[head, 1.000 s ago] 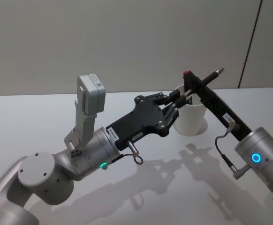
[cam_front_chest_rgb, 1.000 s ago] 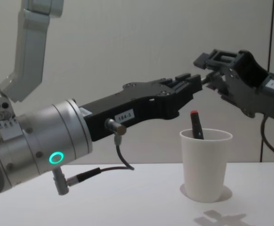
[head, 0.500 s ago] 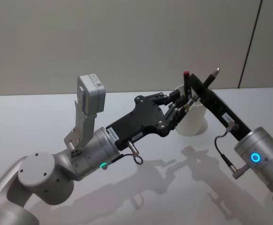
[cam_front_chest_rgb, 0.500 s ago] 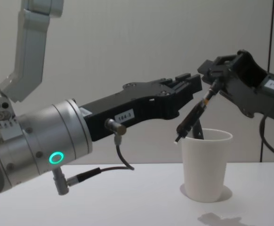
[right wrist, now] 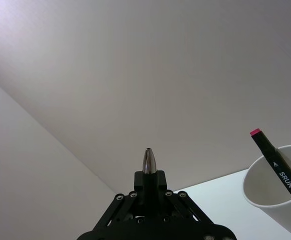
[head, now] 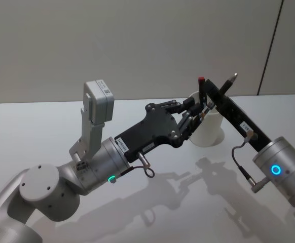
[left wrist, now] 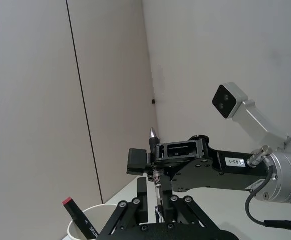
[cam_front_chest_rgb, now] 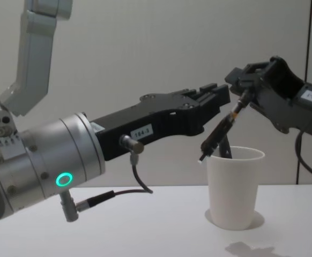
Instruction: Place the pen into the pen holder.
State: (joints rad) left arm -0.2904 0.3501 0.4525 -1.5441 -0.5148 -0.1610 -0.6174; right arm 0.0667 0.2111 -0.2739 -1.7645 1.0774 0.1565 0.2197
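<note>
The left gripper (cam_front_chest_rgb: 216, 99) reaches in from the left at the end of its black hand, level with the space just above the pen holder (cam_front_chest_rgb: 235, 187). In the chest view its fingers look close together with nothing between them, yet the left wrist view shows them (left wrist: 141, 186) standing a little apart on either side of the pen's shaft, so whether they pinch it cannot be told.

The pen holder, a plain white paper cup, stands upright on the white table (cam_front_chest_rgb: 145, 230). In the head view (head: 208, 129) it sits just beyond the left gripper (head: 190, 112).

A marker with a red end (head: 201, 88) already leans inside the cup. The right wrist view (right wrist: 275, 162) shows the letters "SRUN" on its black barrel.

The pen (cam_front_chest_rgb: 224, 130) hangs tilted at the near left rim of the cup, its lower end just outside and slightly below the rim in the chest view. Its metal tip (head: 232, 78) points up and away past the right gripper (cam_front_chest_rgb: 242, 85), which is clamped around the upper shaft. The right wrist view shows that silver tip (right wrist: 148, 162) sticking out between the closed fingers.
</note>
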